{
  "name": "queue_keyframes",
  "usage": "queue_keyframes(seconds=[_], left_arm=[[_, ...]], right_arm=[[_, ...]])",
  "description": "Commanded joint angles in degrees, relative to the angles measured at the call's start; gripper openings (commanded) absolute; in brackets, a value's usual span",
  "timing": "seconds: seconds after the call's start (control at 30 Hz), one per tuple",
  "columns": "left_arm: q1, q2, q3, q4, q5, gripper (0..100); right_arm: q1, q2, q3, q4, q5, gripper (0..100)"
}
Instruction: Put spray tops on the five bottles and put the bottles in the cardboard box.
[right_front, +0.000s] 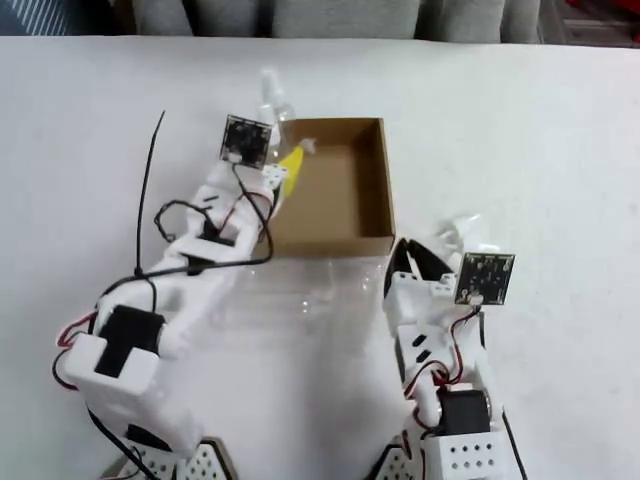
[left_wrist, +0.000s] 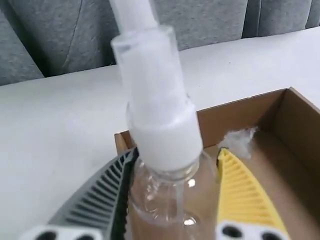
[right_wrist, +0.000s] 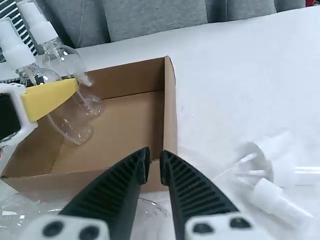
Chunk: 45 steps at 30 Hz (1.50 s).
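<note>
A: What is nearest?
B: The right gripper (right_wrist: 154, 152), low over the counter (right_front: 550, 130) by the near right corner of the cardboard box (right_front: 330, 243). Its jaws are all but closed, with a thin slit between them and nothing in it. Clear bottles (right_front: 318, 300) lie on the counter just in front of the box's front wall; I cannot count them. Loose spray tops (right_wrist: 270, 175) lie on the counter to the right of that gripper.
A: And in the box?
B: At its left wall the left gripper (left_wrist: 177, 150) has its jaws clamped on a bottle (left_wrist: 160, 200) at the shoulder, just under its fitted spray top (left_wrist: 155, 100). The bottle's body hangs inside the box.
A: Anything farther back?
B: A second capped bottle (right_wrist: 60, 57), close beside the held one at the far left corner. Whether it is inside the box or just outside, I cannot tell.
</note>
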Motion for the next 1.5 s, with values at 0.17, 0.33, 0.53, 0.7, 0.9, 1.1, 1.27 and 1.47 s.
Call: queue_keyframes(seconds=[0.17,0.33,0.53,0.7,0.9,1.1,1.27,1.47], left_arm=[[-1.63,-0.31,1.67,-0.44,-0.62,24],[-1.71,-0.31,1.58,-0.7,-0.62,24],[-1.71,-0.4,1.58,-0.7,-0.26,25],[-1.71,-0.4,1.67,-0.7,-0.26,25],[-2.33,-0.4,1.67,-0.7,-0.18,38],[-2.33,-0.4,1.67,-0.7,-0.18,45],[-2.33,-0.4,1.67,-0.7,-0.18,45],[-2.33,-0.57,1.76,-0.53,-0.26,45]], right_arm=[[0.57,-0.4,0.44,0.22,0.0,1.8],[0.57,-0.4,0.44,0.22,0.09,1.8],[0.57,-0.4,0.44,0.22,0.09,1.8],[0.57,-0.4,0.44,0.22,0.09,1.8],[0.57,-0.4,0.44,0.22,0.09,1.8],[0.57,-0.4,0.44,0.22,0.09,1.8],[0.57,-0.4,0.44,0.22,0.09,1.8],[0.57,-0.4,0.44,0.22,0.09,1.8]])
